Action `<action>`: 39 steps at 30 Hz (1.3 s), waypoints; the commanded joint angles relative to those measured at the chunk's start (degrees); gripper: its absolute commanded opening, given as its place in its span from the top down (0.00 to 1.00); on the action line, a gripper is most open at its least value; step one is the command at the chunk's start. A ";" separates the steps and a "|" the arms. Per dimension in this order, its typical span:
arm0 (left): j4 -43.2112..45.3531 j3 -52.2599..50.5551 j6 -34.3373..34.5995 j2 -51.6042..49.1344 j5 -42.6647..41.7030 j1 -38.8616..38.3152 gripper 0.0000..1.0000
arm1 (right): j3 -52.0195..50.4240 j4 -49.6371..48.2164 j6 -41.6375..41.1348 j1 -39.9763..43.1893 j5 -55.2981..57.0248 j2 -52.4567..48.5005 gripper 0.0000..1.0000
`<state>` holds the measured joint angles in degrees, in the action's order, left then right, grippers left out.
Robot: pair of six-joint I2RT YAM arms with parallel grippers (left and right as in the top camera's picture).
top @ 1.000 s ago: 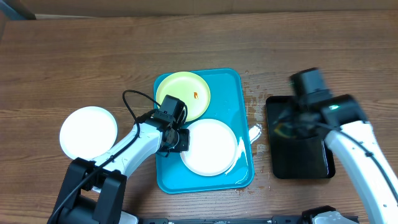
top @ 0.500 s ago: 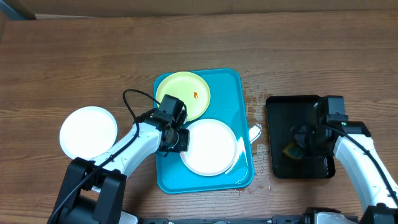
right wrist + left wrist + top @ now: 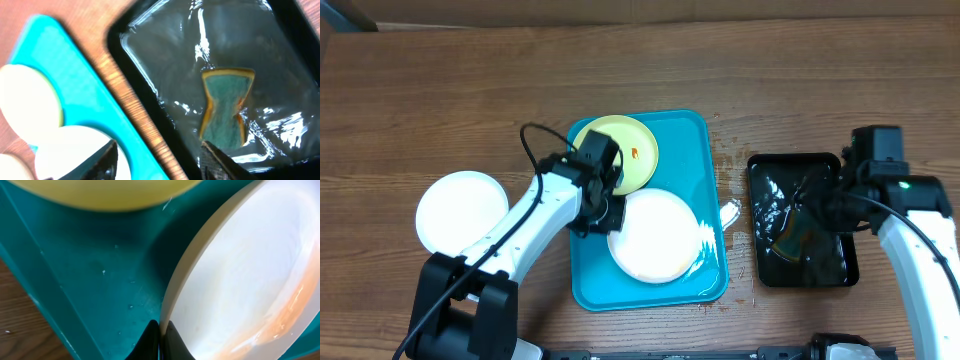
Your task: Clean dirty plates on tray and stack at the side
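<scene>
Your right gripper [image 3: 159,146] has let go of the sponge [image 3: 790,238]. Half a second ago it was down on it in the black tray [image 3: 765,172]; now its fingers are apart, and the wrist has swung toward the far right corner of the bench [image 3: 440,90]. Your left gripper [image 3: 611,214], pinched on the rim of the white plate [image 3: 658,238], has risen a little.

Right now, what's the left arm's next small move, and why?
Probably lift slightly: the left hand pinches the white plate at its edge, within the raised rim of the tray; the right hand is open above the sponge, so wiping looks finished.
</scene>
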<state>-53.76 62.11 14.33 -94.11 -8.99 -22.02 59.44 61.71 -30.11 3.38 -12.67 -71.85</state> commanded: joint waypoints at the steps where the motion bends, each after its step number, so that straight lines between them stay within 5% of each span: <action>1: -2.56 7.45 -0.72 -0.26 -1.14 -0.90 0.96 | 2.91 1.97 0.50 0.50 -0.72 3.17 0.40; 7: -2.67 20.04 2.78 -0.28 2.67 -7.32 0.96 | 2.89 3.61 -0.28 6.23 -0.74 4.26 0.28; 17: 13.94 27.19 6.64 -1.62 31.78 -25.11 0.96 | 2.89 9.14 3.87 18.51 -0.94 4.24 0.25; 26: 29.20 27.21 -9.11 -11.87 58.34 -36.85 0.96 | 2.89 11.02 5.09 22.80 -0.92 4.24 0.21; 39: 33.99 28.76 -19.10 -14.21 72.06 -43.98 0.96 | 2.89 11.26 6.58 25.94 -0.50 4.24 0.17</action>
<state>-22.09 88.47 0.01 -109.10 54.70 -63.88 61.25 73.12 -24.25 28.91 -13.30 -68.03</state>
